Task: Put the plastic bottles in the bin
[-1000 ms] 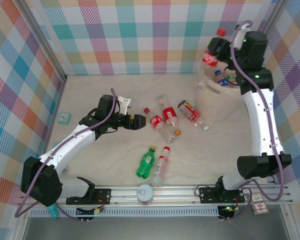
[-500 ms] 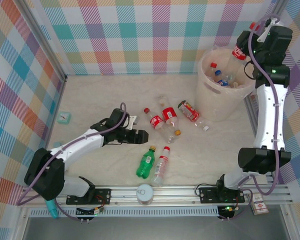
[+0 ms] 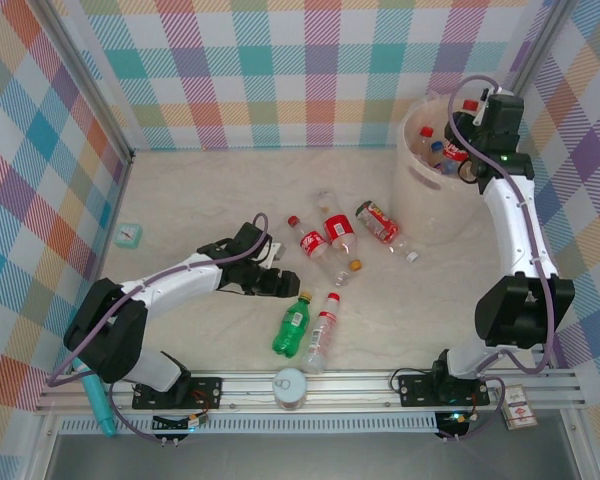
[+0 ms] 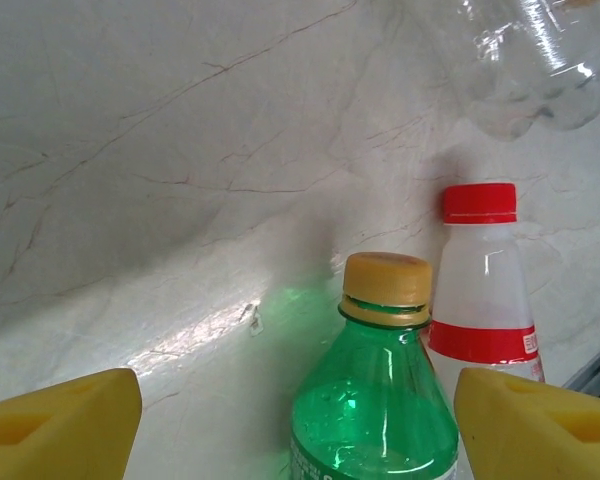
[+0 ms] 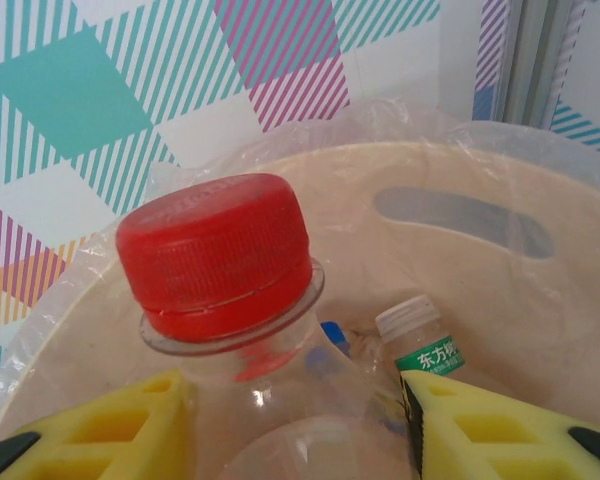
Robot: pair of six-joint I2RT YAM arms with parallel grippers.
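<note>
Marble tabletop point(image 4: 180, 150): left tool point(image 3: 283, 285) gapes near green bottle point(image 4: 375, 420); right tool point(image 5: 290, 420) seemingly clamps red-capped bottle point(image 5: 215, 255) over bin point(image 5: 540, 290).

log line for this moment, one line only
left gripper: open, flanking green bottle | right gripper: shut on red-capped bottle over bin

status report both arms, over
Left gripper open, lined up on green bottle, not gripped. Right gripper shut on red-capped bottle, over bin. Red-banded bottle close beside the green one, may crowd the grasp.
</note>
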